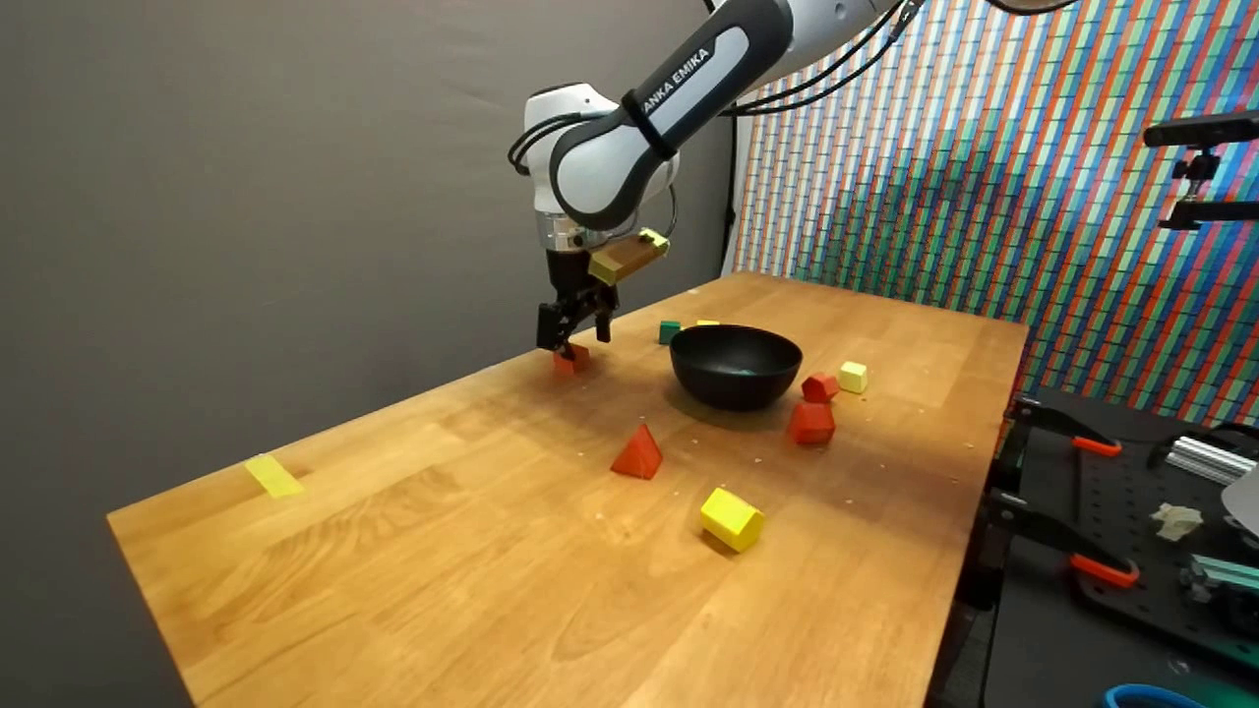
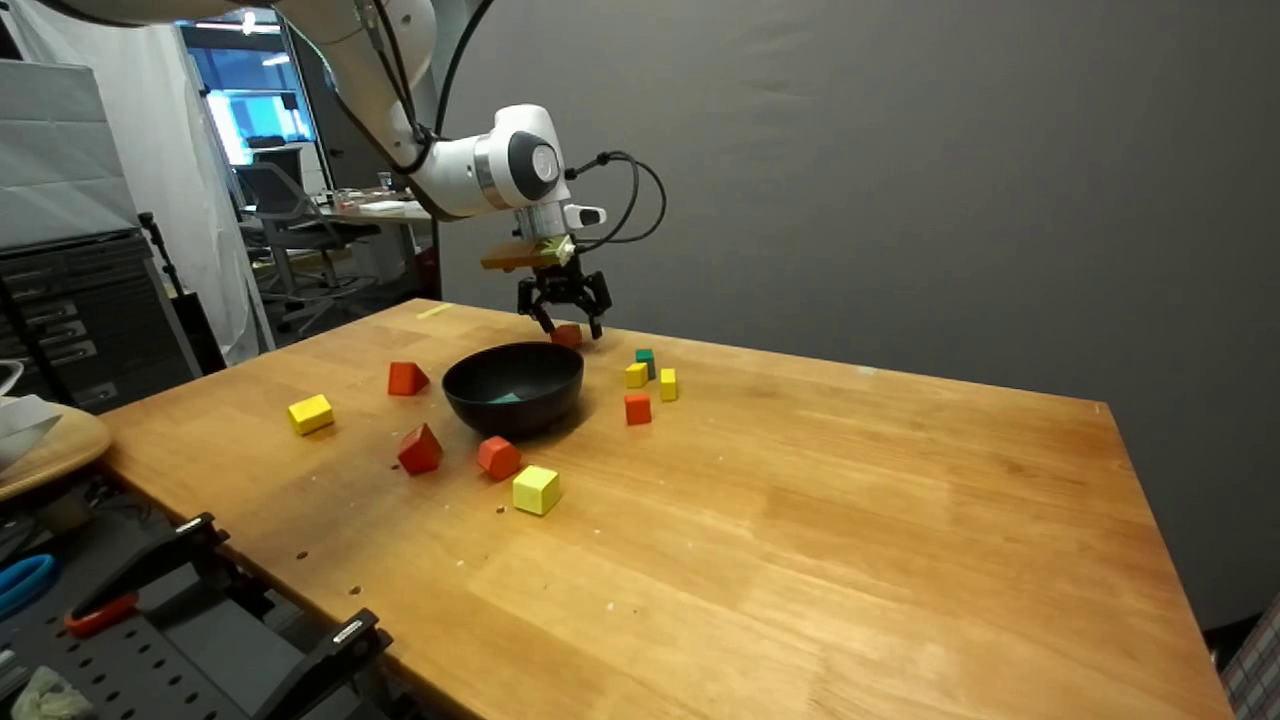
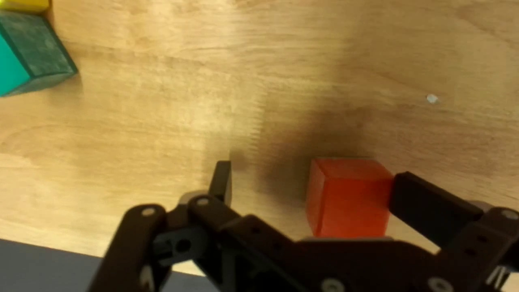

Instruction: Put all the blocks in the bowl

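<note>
Red block (image 3: 350,198), near edge of counter (image 1: 443,570): jaws spread, one finger (image 3: 432,207) just beside it, contact unclear; lopsided closing could drag or twist it.

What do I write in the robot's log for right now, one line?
Gripper: jaws open, red block between, not gripped yet | Bowl: teal piece inside | Table: more blocks to collect

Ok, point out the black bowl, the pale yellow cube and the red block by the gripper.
Black bowl (image 1: 736,388), in an exterior view: its outer wall.
Pale yellow cube (image 2: 529,497), in an exterior view: a side face.
Red block (image 3: 353,205), in the wrist view: its largest visible face.
</note>
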Controlling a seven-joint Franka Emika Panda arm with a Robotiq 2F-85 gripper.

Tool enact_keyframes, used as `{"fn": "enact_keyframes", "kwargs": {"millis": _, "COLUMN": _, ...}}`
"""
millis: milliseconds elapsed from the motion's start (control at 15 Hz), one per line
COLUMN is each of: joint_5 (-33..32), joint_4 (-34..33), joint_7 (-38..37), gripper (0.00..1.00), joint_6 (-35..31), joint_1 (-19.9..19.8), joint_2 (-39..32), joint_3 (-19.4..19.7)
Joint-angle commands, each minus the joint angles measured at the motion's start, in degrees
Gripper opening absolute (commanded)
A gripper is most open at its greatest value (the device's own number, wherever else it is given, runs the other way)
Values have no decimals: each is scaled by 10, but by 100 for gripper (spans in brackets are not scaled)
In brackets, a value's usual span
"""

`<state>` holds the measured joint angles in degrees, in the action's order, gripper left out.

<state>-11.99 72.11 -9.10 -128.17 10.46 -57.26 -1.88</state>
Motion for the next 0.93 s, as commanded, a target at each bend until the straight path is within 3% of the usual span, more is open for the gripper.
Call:
{"fn": "enact_keyframes", "kwargs": {"millis": 0, "joint_5": 31, "joint_4": -130, "joint_7": 30, "gripper": 100, "joint_6": 64, "joint_1": 6, "joint_2": -67, "joint_3": -4}}
{"fn": "enact_keyframes", "kwargs": {"millis": 267, "joint_5": 43, "joint_4": -181, "joint_7": 29, "gripper": 100, "joint_6": 99, "joint_1": 12, "joint_2": -86, "joint_3": -2}}
{"fn": "enact_keyframes", "kwargs": {"millis": 333, "joint_5": 41, "joint_4": -194, "joint_7": 27, "gripper": 75, "joint_6": 110, "joint_1": 14, "joint_2": -92, "joint_3": 1}}
{"fn": "enact_keyframes", "kwargs": {"millis": 467, "joint_5": 39, "joint_4": -214, "joint_7": 26, "gripper": 66, "joint_6": 129, "joint_1": 15, "joint_2": -102, "joint_3": 5}}
{"fn": "enact_keyframes", "kwargs": {"millis": 867, "joint_5": 46, "joint_4": -240, "joint_7": 15, "gripper": 18, "joint_6": 163, "joint_1": 13, "joint_2": -113, "joint_3": 4}}
